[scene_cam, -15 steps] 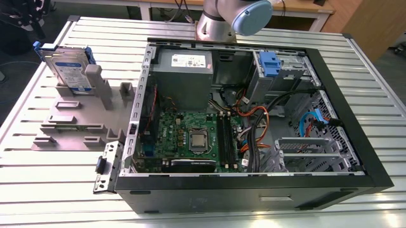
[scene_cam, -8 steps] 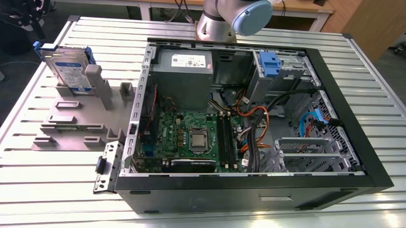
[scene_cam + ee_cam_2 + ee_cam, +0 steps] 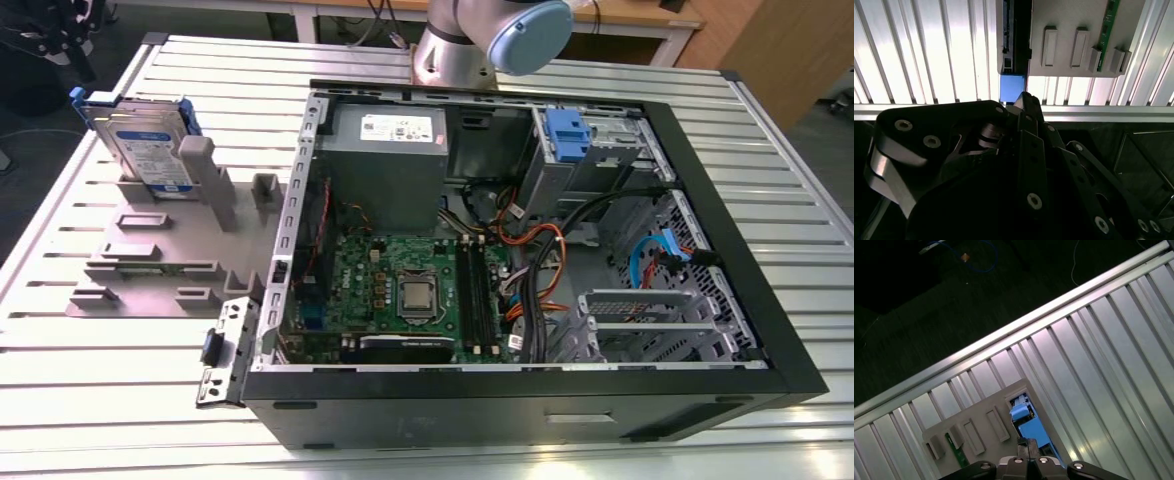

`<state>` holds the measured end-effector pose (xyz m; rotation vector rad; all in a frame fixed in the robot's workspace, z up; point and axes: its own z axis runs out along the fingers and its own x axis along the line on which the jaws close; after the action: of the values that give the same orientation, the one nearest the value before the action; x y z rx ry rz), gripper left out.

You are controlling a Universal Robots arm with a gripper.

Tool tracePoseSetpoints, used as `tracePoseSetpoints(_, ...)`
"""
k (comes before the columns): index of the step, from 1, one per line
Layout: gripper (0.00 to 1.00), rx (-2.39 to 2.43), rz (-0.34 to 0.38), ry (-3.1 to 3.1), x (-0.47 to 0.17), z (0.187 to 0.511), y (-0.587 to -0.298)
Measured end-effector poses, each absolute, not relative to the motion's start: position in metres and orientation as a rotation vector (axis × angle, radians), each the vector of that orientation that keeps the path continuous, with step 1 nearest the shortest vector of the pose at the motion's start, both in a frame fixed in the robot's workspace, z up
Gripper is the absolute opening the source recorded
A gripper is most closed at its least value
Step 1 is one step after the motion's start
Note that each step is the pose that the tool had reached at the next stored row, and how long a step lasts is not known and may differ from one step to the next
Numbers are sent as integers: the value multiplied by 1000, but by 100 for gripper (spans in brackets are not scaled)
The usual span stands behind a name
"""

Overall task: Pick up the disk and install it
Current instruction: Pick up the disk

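a: what's nearest?
b: the gripper. in both wrist views its fingers are drawn together, tips meeting, clamped on nothing.
a: and just past it?
b: the disk. it stands on edge in a slot of the grey holder, with the blue end of its frame towards the tips. i can't tell whether the tips touch it.
a: anything else in the holder?
b: a green board in another slot, apart from the disk.
a: where does the holder sit?
b: on the slatted table, near an edge. the wrist views show dark floor beyond that edge. in the exterior view the holder is on the exterior view's left, with the disk upright at its far end and its white-and-blue label facing the camera.
a: further on?
b: the open case lies on its side just beside the holder, towards the exterior view's right. the motherboard is in its near part. a grey box with a white sticker is behind that. a cage with a blue tab is beside the box.
a: and farthest?
b: the arm, rising behind the case.
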<state>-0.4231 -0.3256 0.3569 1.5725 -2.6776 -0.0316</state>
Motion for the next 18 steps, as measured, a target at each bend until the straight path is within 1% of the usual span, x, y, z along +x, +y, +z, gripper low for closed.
tracePoseSetpoints(18, 11, 1892, -24, -2460, -423, 357, -326)
